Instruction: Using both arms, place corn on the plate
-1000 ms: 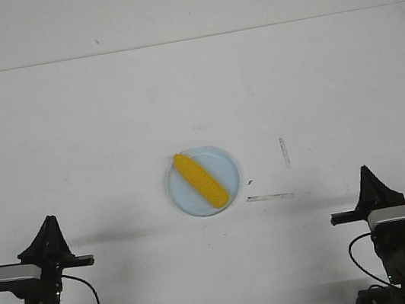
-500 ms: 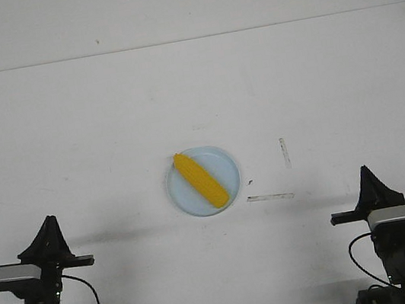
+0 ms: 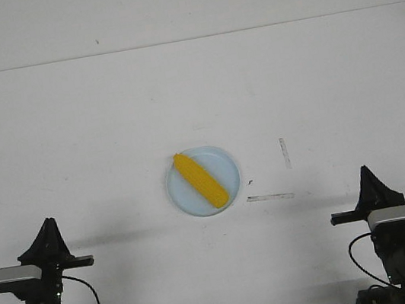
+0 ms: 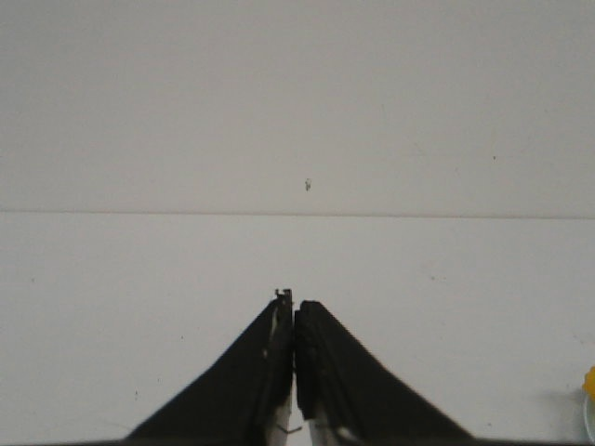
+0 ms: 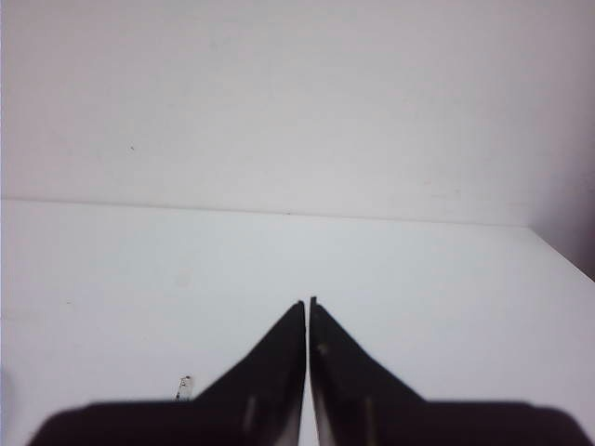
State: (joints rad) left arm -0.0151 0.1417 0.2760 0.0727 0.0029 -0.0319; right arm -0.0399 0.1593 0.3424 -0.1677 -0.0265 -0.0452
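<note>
The corn (image 3: 201,180) is lying diagonally across the plate (image 3: 224,165), its whole length supported by the shallow dish, which reads as the task's goal already being met. That would explain why the left gripper (image 3: 48,225) and the right gripper (image 3: 365,171) are sitting well back at the near edge of the table (image 3: 105,121), far from the plate, which is lying ahead of and between the two pairs of jaws. Both pairs are pressed together with nothing between them, the pointed black tips meeting in the wrist views. The cob is looking smooth, glossy and bright yellow-orange, tapering toward one end; the plate is appearing as pale blue plastic, round with a low raised rim. The tabletop is showing a matte white surface, with two thin pale grey strips (image 3: 270,197) lying just beside the plate, nearer the right jaws
</note>
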